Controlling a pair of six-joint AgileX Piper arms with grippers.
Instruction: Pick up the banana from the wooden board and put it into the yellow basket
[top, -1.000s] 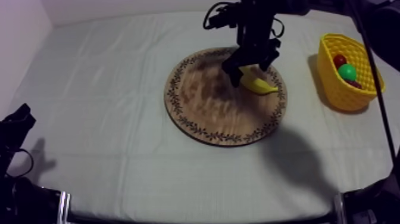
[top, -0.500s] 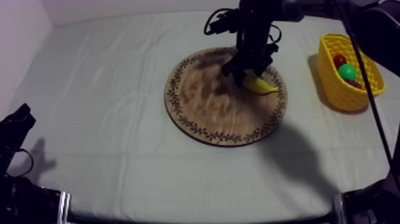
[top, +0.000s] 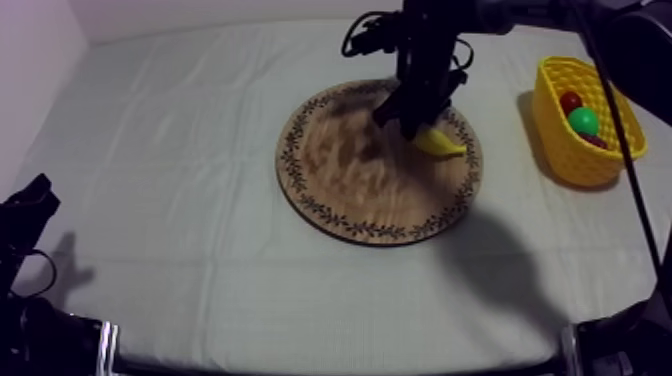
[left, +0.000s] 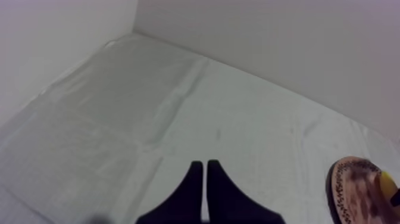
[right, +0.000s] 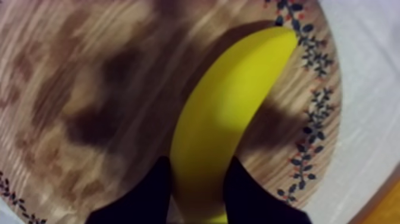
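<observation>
Between the two black fingers of the right tool (right: 199, 176) sat one end of the banana (right: 229, 101). The fingers pressed against its sides, so the tool was closed on it. The rest of the banana ran out ahead of the tool, lying on the board (right: 83, 89) with its far tip near the patterned rim.

From above, the right tool (top: 414, 124) stood over the board (top: 345, 175), pointing down. The banana (top: 440, 143) stuck out from under it toward the basket (top: 562, 150). The basket stood on the table (top: 180, 140), well apart from the tool and off the board, with a small red fruit (top: 571, 101) and a green fruit (top: 584, 122) inside.

The left tool (top: 30, 205) sat low at its own side of the table, far from the board. Its fingers (left: 194, 179) lay together as a narrow wedge, holding nothing. Ahead of it and off to one side were the board's edge (left: 351, 190) and a bit of the banana (left: 390, 186).
</observation>
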